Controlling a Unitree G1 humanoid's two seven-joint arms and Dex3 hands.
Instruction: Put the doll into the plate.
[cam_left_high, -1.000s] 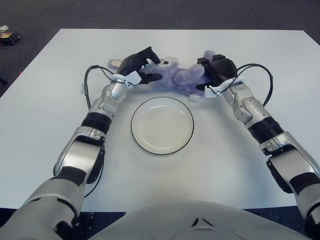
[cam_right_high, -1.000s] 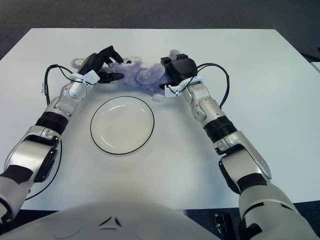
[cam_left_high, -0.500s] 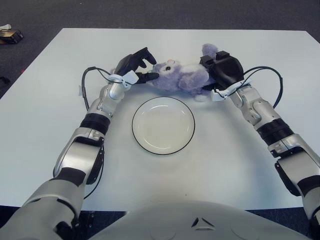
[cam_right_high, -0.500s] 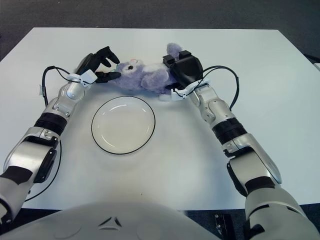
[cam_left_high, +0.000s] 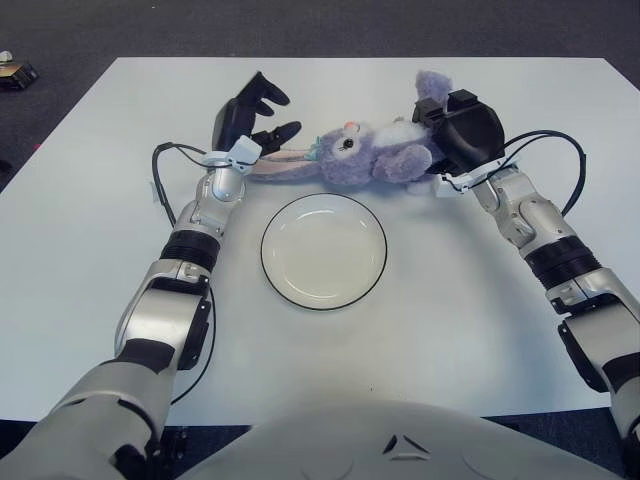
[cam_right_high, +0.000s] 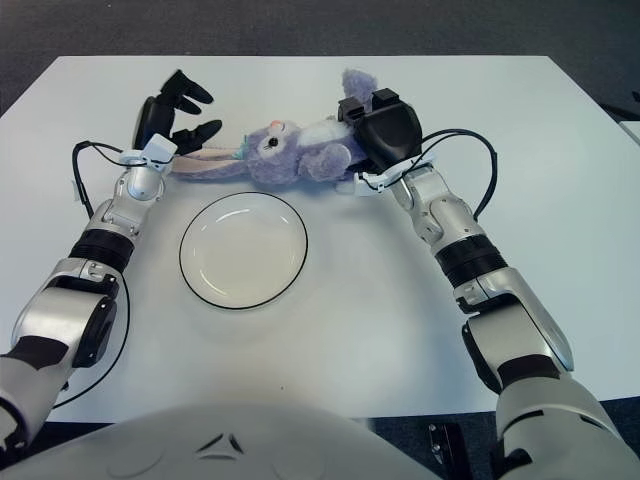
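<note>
Since right hand (cam_left_high: 462, 135) clamps doll (cam_left_high: 372, 158) by body beyond plate (cam_left_high: 324, 250), I judge carry comes next; left hand (cam_left_high: 246, 117) fingers spread, empty, beside its ears.

Fuzzy lilac plush doll (cam_left_high: 375, 158); glossy, smooth plate (cam_left_high: 324, 250) with dark rim; matt white worktop (cam_left_high: 90, 240); dull black hand (cam_left_high: 467, 135) shells.

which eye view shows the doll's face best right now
Left eye view, slightly: the doll's face sits nearer the frame's middle, eye and snout visible. The right eye view shows the same face and long ears. The right hand grips its body; the left hand is open by the ears.
</note>
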